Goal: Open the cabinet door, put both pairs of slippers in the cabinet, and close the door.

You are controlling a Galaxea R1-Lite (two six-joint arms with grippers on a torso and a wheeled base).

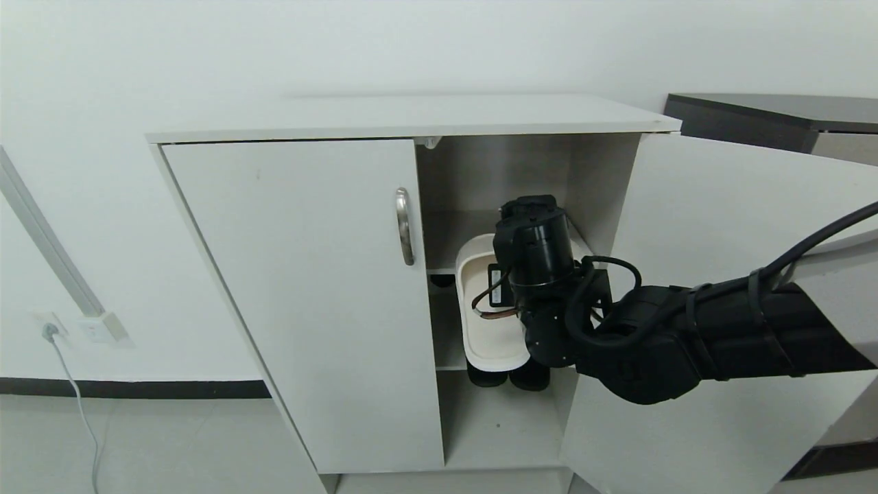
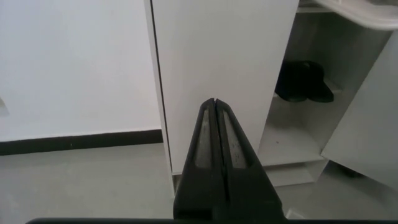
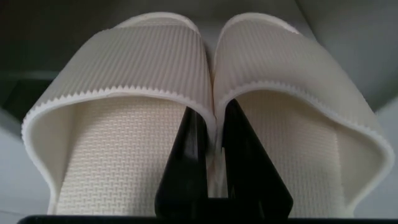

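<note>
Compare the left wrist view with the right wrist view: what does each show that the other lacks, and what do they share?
Left wrist view adds: the left pincer, shut and empty, the closed left door, the floor, and black slippers on a cabinet shelf. Right wrist view adds: the right pincer pinching the adjoining ribbed straps of the cream slippers. Both: the cream slippers and the cabinet interior.

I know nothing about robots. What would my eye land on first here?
The black arm's right pincer sits inside the open right half of a white cabinet, clamped on the inner edges of a pair of cream slippers. A dark pair of slippers lies lower down inside. The cabinet's left door is shut.
</note>
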